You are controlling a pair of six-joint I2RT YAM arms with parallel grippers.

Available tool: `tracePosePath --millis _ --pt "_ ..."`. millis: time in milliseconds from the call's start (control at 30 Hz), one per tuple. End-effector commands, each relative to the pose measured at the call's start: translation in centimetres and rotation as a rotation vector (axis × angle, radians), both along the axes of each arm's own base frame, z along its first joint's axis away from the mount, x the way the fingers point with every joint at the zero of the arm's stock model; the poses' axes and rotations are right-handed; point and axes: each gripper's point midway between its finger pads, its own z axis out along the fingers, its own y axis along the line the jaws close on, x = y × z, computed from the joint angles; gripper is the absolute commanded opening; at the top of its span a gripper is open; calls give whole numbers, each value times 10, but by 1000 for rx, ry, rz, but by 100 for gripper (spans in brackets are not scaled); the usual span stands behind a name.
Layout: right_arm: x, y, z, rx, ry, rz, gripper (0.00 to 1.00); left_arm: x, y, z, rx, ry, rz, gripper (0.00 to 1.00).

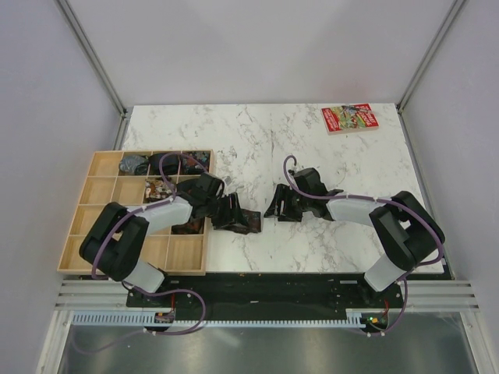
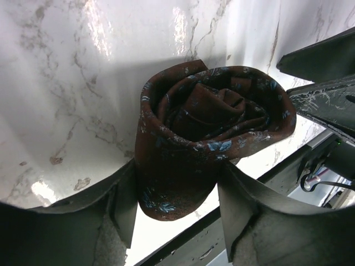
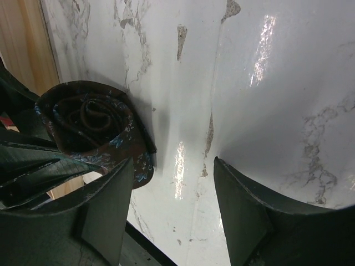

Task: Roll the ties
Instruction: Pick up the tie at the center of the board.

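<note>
The left claw [image 2: 176,185] holds the rolled tie [image 2: 213,124]. The right claw [image 3: 173,166] is wide over the table [image 3: 272,83], the tie just beside it.

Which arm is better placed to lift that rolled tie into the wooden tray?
Left. The left claw straddles the rolled tie, one finger on either side, and the tray lies on the left arm's side. The right claw is open with nothing between its fingers; the tie sits beside it.

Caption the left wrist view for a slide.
Rolled dark maroon patterned fabric tie between the left arm's jaws on white marble tabletop.
</note>
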Motion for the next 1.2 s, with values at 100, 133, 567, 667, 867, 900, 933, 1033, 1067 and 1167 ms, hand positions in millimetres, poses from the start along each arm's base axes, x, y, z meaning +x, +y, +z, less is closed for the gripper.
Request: tracePosePath --millis 100,133,567,667,867,900,933,1033,1067,1167 --pt "-19 -18 -34 -91 83 -9 68 -6 10 -32 77 39 31 53" --pt "-19 -18 -34 -90 83 -8 68 -6 10 -33 80 41 32 50" --pt "-21 -20 -36 -84 70 -6 68 4 -3 -19 41 29 -3 2" --pt "-22 -19 -34 -79 63 -3 68 4 -4 -7 38 31 0 2" --pt "-17 -20 -26 -75 32 -8 68 6 -4 29 29 2 3 2" --pt "-16 -21 -25 -76 32 -12 68 7 -3 33 28 -5 1 2" --pt "-15 -21 -23 -73 27 -14 68 9 -5 41 15 -24 -1 2" --pt "-10 -24 -16 -66 9 -30 68 7 -7 50 -1 -29 -9 2" --pt "-9 -25 -12 -62 2 -37 68 6 -8 55 -13 -32 -13 2" --pt "-6 -31 -7 -70 -7 -46 68 2 -7 69 -27 -43 -15 2"
